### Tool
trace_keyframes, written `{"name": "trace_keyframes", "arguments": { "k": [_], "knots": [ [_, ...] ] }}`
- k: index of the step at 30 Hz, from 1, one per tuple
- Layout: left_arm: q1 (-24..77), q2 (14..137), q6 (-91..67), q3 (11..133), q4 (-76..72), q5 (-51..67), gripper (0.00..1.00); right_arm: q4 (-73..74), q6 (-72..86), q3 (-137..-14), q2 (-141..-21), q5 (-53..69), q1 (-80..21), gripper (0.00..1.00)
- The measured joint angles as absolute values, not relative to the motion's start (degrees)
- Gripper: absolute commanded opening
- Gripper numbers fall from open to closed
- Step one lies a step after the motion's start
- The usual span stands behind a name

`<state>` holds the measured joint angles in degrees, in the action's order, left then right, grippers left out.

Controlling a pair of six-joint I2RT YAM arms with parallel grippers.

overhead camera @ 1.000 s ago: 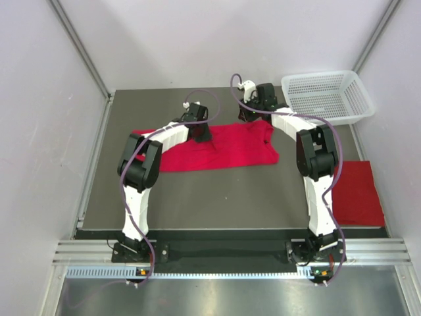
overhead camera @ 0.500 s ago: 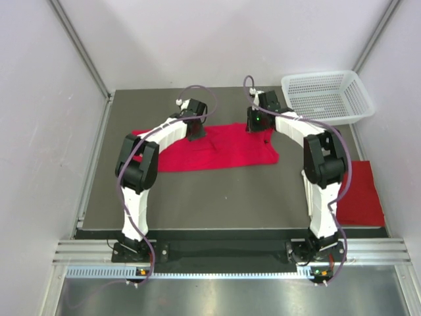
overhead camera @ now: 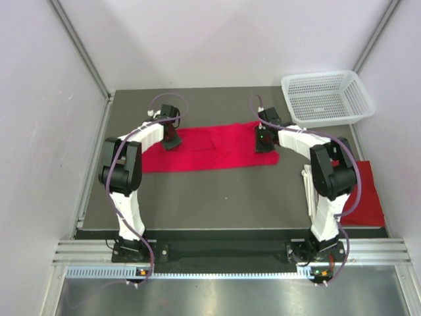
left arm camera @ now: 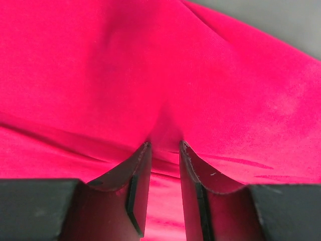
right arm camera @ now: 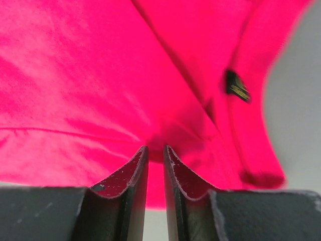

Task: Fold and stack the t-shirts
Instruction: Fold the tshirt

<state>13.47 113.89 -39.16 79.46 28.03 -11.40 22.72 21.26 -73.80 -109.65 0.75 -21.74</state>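
A red t-shirt [overhead camera: 214, 148] lies spread wide across the far middle of the dark table [overhead camera: 217, 197]. My left gripper [overhead camera: 172, 137] is over its left part, and my right gripper [overhead camera: 263, 139] is over its right part. In the left wrist view the left gripper [left arm camera: 164, 143] is part open over a bunched fold of the red cloth [left arm camera: 150, 60]. In the right wrist view the right gripper [right arm camera: 155, 147] is just over the red cloth [right arm camera: 75, 75] near a dark neck label [right arm camera: 236, 85]. A second red t-shirt [overhead camera: 363, 194] lies folded at the right edge, partly behind my right arm.
A white mesh basket [overhead camera: 327, 97] stands at the far right corner of the table. Pale walls close in the table on the left, far and right sides. Both arms reach from the near edge out to the far half.
Both grippers have come nearer and moved apart, the left one to the left, the right one down onto the shirt's right end. The cloth's far edge has stayed in place.
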Motion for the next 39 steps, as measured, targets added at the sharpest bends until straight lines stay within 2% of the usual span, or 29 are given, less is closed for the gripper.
{"name": "trace_keyframes", "arguments": {
  "k": [11,22,27,35,39],
  "knots": [
    [12.6,113.0,-38.9,78.1,28.1,-12.8,0.35,25.0,22.7,-69.9,-100.7,-4.1,-21.8,0.13],
    [12.1,112.4,-39.8,77.0,28.3,-15.4,0.36,25.1,23.7,-68.0,-105.9,-9.5,-20.7,0.14],
    [11.1,109.5,-41.8,73.6,29.3,-17.3,0.39,25.0,23.5,-68.6,-106.5,-10.3,-20.5,0.15],
    [10.4,102.3,-42.2,71.2,36.2,-19.6,0.41,26.6,20.4,-73.3,-109.9,-12.5,-20.4,0.16],
    [10.4,98.2,-41.6,71.2,36.6,-19.1,0.40,28.6,16.7,-80.9,-115.0,-14.3,-19.7,0.16]
  ]
}}
